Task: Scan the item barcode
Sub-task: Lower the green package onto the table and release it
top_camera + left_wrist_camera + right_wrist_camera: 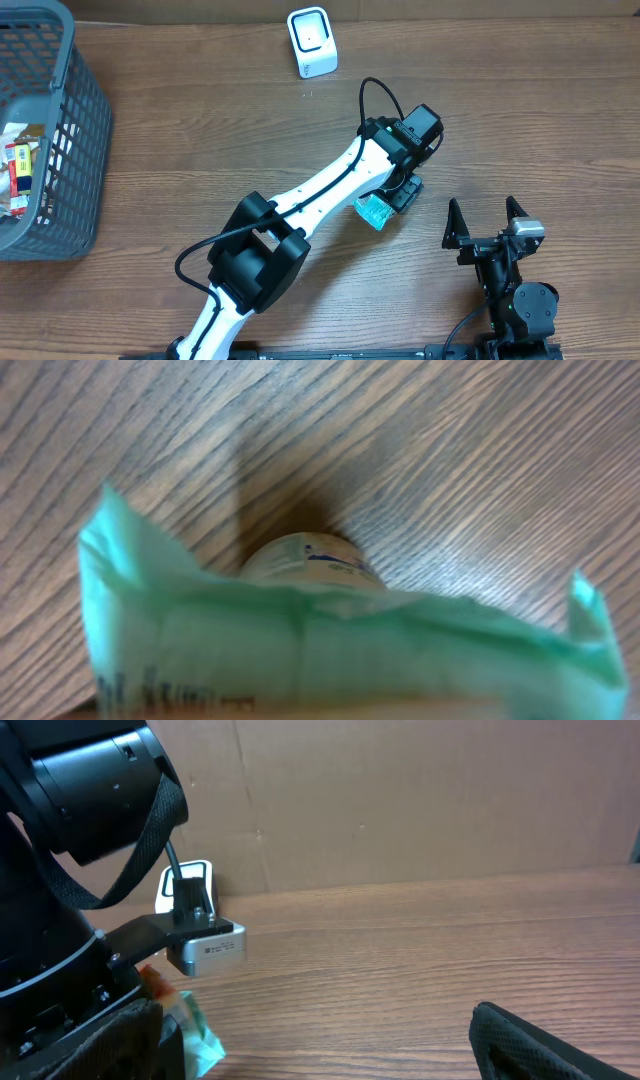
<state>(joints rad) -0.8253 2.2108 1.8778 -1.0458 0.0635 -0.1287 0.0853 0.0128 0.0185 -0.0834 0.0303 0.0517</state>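
The left gripper (398, 193) sits at centre right of the overhead view, with a teal packet (373, 212) at its jaws, above the wooden table (200, 130). The packet fills the lower part of the left wrist view, where no fingers show, so whether the jaws grip it cannot be told. The right gripper (483, 212), at lower right, is spread wide around nothing. A white scanner (312, 42) stands at top centre, well apart from the packet. A grey basket (60, 150) is at upper left.
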